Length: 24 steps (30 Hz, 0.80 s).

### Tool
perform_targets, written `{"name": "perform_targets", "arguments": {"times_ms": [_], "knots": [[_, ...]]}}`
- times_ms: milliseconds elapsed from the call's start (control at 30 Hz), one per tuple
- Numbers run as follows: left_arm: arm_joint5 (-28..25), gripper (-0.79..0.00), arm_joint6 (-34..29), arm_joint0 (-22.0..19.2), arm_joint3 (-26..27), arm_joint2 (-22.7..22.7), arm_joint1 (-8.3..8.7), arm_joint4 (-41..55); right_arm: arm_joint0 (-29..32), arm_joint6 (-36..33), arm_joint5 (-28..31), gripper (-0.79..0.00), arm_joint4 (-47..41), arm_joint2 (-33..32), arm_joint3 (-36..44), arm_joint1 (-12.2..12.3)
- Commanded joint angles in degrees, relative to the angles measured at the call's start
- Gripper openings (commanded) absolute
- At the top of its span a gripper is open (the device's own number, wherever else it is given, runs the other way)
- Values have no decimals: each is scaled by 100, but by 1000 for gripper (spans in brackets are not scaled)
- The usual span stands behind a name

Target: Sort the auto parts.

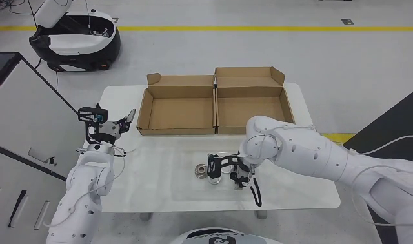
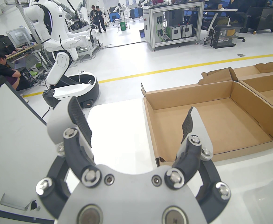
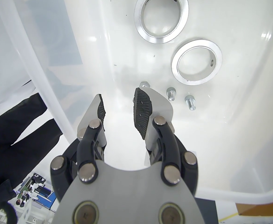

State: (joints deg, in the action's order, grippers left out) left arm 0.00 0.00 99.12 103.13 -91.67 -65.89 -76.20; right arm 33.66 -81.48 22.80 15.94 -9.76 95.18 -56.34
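Now on table [image 1: 161, 179]: metal rings, bolts and a nut, grouped toward the front edge, well apart from the boxes.
First ring [image 3: 161, 39]: lying flat, just beside the second ring [image 3: 197, 80], not touching it.
Bolts: first bolt [image 3: 171, 93] and second bolt [image 3: 190, 102], side by side, near the second ring.
Nut [image 3: 144, 85]: partly hidden behind a fingertip.
Right gripper [image 3: 119, 94]: low over the table beside the bolts, fingers slightly parted, nothing between them.
Left gripper [image 2: 131, 108]: raised at the table's left edge, spread wide, holding nothing.
Cartons: left box [image 1: 175, 111] and right box [image 1: 251, 108], side by side at the far edge, tops open.
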Motion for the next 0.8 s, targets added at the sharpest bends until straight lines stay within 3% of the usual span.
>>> {"name": "perform_targets", "arguments": {"times_ms": [0,767], "knots": [[0,0,0,0,0,0,0,0,1,-7,-8,-425,4,-10,-11,-9],[0,0,0,0,0,0,0,0,186,-97,-211,-422,256,-290,248,83]]}}
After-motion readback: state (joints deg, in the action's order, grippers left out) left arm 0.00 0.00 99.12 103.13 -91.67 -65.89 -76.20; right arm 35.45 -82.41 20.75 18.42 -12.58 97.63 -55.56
